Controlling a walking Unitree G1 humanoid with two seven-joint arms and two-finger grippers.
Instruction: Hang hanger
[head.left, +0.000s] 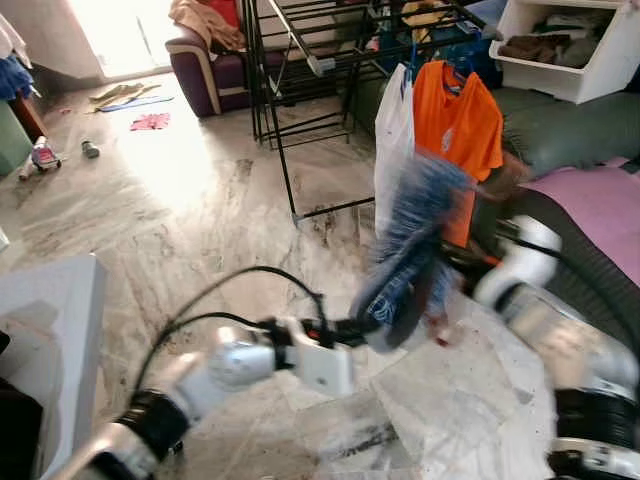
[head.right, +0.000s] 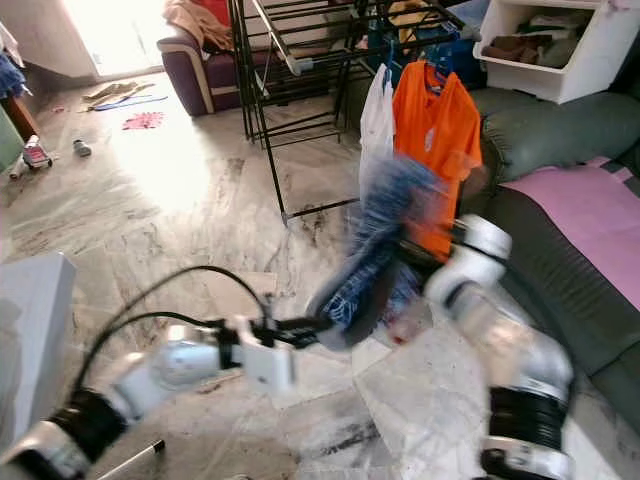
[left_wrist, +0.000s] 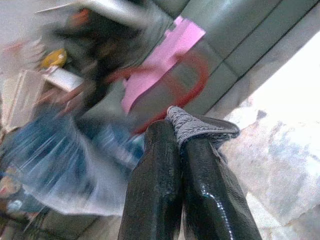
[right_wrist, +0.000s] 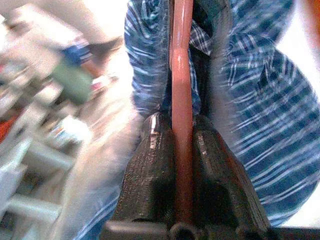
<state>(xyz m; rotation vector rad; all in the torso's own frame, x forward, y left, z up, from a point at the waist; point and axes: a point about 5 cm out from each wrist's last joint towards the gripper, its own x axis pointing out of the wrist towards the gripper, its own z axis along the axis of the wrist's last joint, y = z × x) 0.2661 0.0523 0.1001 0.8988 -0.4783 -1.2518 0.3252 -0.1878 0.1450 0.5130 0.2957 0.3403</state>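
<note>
A blue plaid shirt hangs blurred in mid-air between my two arms, in front of the black drying rack. It sits on a red hanger, and my right gripper is shut on the hanger's bar, reaching in from the right. From the lower left, my left gripper meets the shirt's lower end. In the left wrist view that gripper is shut on a fold of grey-blue cloth, with the red hanger hook beyond it. An orange T-shirt and a white garment hang on the rack's near end.
A grey-green sofa with a pink blanket runs along the right, close to my right arm. Above it stands a white shelf unit. A purple armchair is behind the rack, and a white box is at my left.
</note>
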